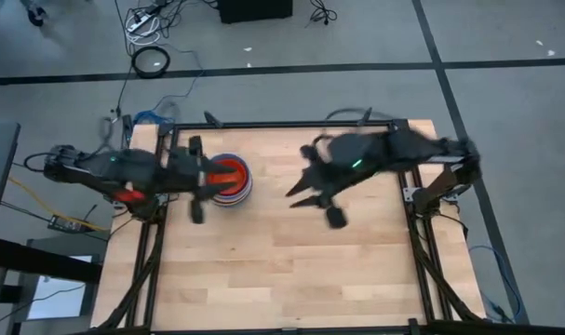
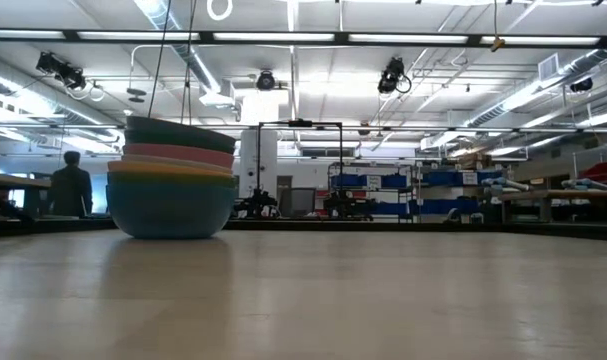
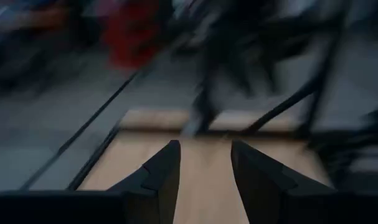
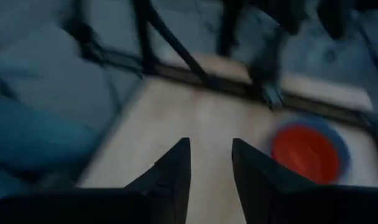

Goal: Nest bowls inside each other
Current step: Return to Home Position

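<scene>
The bowls stand nested in one stack point(image 1: 234, 180) at the table's far left, the bottom bowl's base on the wood. From above, a red-orange bowl point(image 1: 229, 173) lies innermost. The low view shows a teal-blue bowl point(image 2: 171, 208) at the bottom, with orange, pink and dark green rims above it. My left gripper point(image 3: 204, 149) is open and hovers at the stack's left edge point(image 1: 206, 179), pointing toward the table's right. My right gripper point(image 4: 210, 146) is open and hangs over the table's middle point(image 1: 297, 188). It points toward the stack point(image 4: 309, 153), well short of it.
Bare wood point(image 1: 291, 261) spreads across the middle and near part of the table. Black frame rails point(image 1: 282, 124) run along the edges. Cables and a power strip point(image 1: 147, 23) lie on the floor beyond the far edge. A person point(image 2: 71, 185) stands far back in the room.
</scene>
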### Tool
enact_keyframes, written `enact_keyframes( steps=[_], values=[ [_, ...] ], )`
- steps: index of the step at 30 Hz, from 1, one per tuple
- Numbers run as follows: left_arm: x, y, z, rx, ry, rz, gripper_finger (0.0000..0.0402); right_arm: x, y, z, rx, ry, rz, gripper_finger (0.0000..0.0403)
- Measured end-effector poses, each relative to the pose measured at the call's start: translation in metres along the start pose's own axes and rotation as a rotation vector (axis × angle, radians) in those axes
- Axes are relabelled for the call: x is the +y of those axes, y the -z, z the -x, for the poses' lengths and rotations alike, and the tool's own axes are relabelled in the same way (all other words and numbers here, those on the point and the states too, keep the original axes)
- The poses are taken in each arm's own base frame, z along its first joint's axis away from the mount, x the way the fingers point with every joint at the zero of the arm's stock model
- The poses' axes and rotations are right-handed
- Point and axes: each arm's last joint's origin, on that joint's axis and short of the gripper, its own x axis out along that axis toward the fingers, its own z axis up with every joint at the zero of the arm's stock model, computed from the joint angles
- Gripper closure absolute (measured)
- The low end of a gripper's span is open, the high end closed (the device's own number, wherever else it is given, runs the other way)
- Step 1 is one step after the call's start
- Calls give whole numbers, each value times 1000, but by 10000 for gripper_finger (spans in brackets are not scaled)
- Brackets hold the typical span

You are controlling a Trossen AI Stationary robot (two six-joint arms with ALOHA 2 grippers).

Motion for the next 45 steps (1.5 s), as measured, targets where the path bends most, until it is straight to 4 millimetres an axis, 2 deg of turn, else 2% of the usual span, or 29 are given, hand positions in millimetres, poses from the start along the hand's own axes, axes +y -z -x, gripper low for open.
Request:
enact_keyframes(
  steps=[2, 4, 7, 10, 13, 15, 20, 28, 37, 45],
  values=[
    [7, -12, 15, -105, 81, -18, 249, -4, -6, 25, -84, -50, 0, 298],
    [19, -18, 36, -157, 81, -13, 249, -6, -9, 53, -145, -35, 2, 298],
    [33, -19, 64, -192, 71, 2, 249, -4, -11, 96, -231, -12, 25, 298],
    [42, -20, 83, -225, 73, 10, 249, -1, -8, 135, -306, 12, 35, 298],
    [48, -18, 95, -232, 74, 13, 249, 1, -3, 162, -347, 46, 27, 298],
    [50, -16, 101, -226, 74, 16, 249, 3, 3, 172, -354, 57, 8, 298],
    [56, -11, 110, -204, 55, 37, 249, 5, 27, 181, -328, 117, -40, 298],
    [63, 1, 123, -221, 27, 51, 249, 9, 74, 177, -380, 144, -53, 298],
    [69, 61, 128, -303, 33, 110, 249, 18, 141, 188, -472, 137, -87, 298],
    [72, 117, 127, -352, 35, 109, 249, 24, 196, 179, -535, 161, -125, 298]
  ],
)
